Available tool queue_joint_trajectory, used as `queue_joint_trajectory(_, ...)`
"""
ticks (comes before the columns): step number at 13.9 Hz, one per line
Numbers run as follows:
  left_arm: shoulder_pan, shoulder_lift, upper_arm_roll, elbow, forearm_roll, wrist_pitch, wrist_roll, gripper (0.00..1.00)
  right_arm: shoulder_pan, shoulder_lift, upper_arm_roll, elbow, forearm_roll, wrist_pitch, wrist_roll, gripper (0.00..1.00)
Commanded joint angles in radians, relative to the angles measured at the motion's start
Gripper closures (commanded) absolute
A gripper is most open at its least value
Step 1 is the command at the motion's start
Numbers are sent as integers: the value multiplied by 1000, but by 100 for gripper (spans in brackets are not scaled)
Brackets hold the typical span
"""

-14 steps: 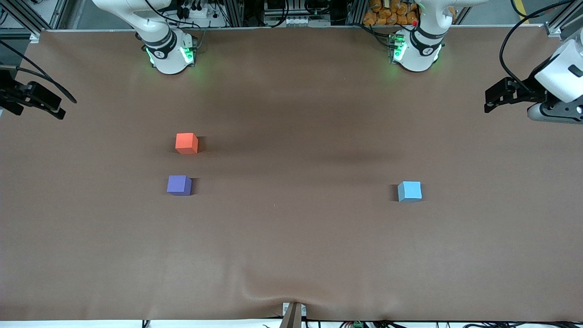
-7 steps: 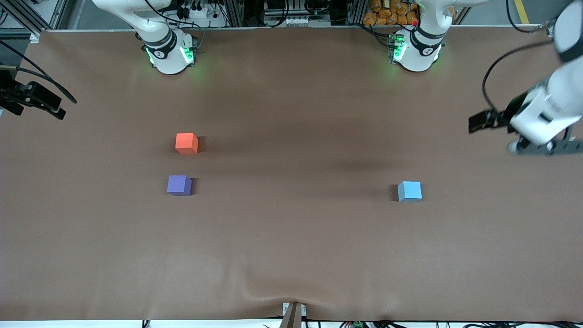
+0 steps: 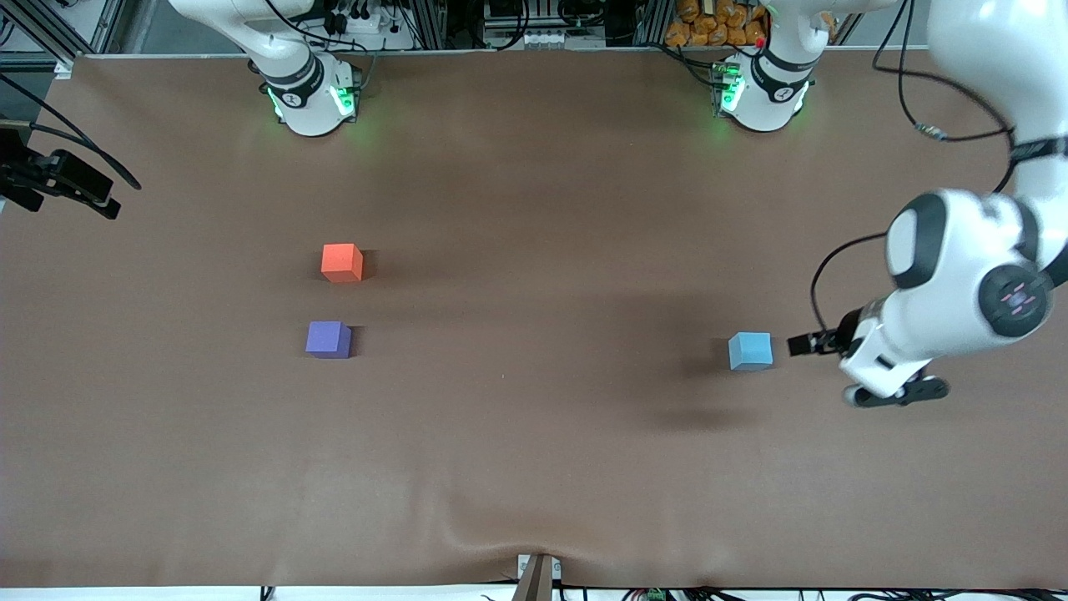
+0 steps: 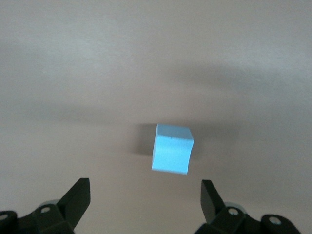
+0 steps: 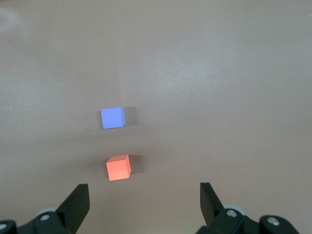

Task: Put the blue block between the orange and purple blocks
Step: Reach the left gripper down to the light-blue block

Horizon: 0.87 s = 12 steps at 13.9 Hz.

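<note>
Brown cloth covered the table (image 3: 534,467) in the front view, where we saw the small sky-blue matte cube (image 3: 750,351) toward the left arm's end, well apart from the orange-red matte cube (image 3: 342,262) and the violet-purple matte cube (image 3: 328,340) just nearer the camera. We found the left gripper (image 3: 803,344) beside the blue cube, the right gripper (image 3: 100,207) waiting at the table's edge.

In the left wrist view, we saw spread fingers (image 4: 76,200) holding nothing, the blue cube (image 4: 171,148) ahead.

In the right wrist view, we saw fingers (image 5: 77,203) parted, empty.
</note>
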Motion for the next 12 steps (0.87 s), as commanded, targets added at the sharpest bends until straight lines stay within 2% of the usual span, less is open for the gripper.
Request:
queue_joint_trajectory(1,-43,105,1,11,-3,46,-36,0,-14,6,9,17,-2,-12,-11,0)
queue_joint_trajectory(6,-38,174,1,-46,-1,149,-35,0,-15,6,9,17,-2,-12,-11,0)
queue_joint_trajectory(9,-43,194,1,-49,-3,158,-38,0,-15,6,9,17,-2,-12,-11,0)
queue_joint_trajectory(12,-55,191,-1,-92,-5,158,-39,0,-14,6,9,17,-2,-16,-11,0)
